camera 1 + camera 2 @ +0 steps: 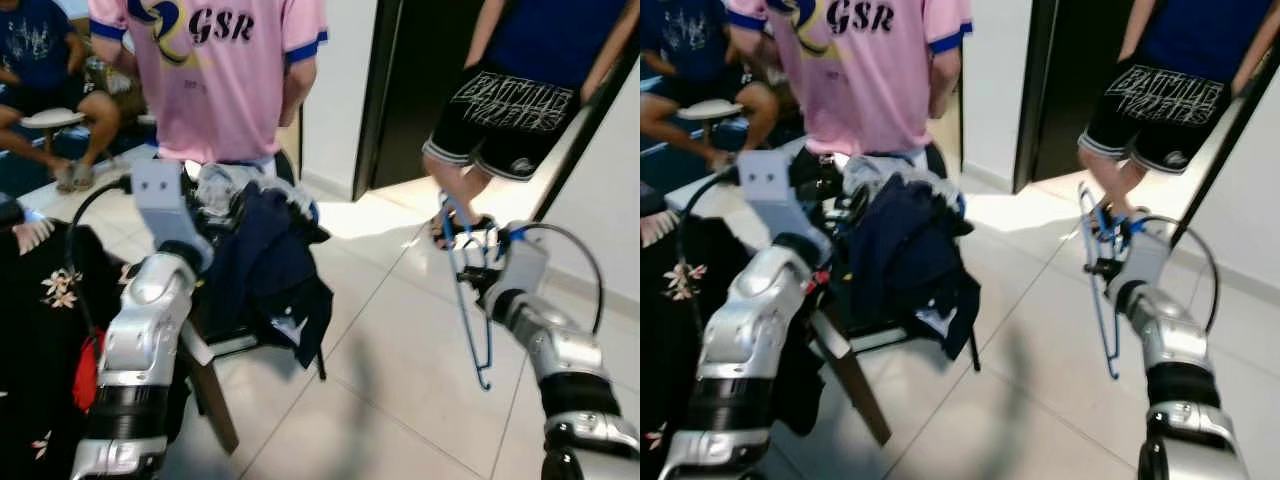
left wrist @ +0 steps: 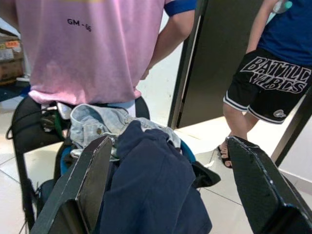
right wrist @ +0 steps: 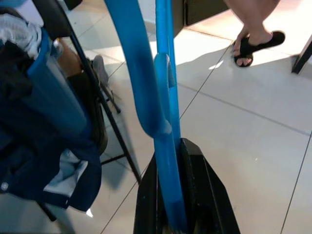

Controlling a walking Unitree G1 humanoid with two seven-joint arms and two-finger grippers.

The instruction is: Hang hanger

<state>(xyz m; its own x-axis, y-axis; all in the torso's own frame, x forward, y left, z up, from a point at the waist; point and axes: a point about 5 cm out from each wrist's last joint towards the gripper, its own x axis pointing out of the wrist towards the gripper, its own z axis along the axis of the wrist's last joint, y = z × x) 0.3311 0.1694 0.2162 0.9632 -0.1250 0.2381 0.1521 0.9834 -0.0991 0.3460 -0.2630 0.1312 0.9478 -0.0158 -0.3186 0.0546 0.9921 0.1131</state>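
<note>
My right gripper is shut on a blue plastic hanger, which reaches both above and below it over the tiled floor; the right wrist view shows the hanger's bars pinched between the black fingers. My left gripper stands open in front of a pile of clothes, a dark navy garment and a pale denim one, heaped on a black chair. The left fingers sit either side of the navy garment without touching it.
A person in a pink shirt stands right behind the chair. Another person in black shorts stands by a dark doorway. A seated person is far left. A black floral cloth lies at my left.
</note>
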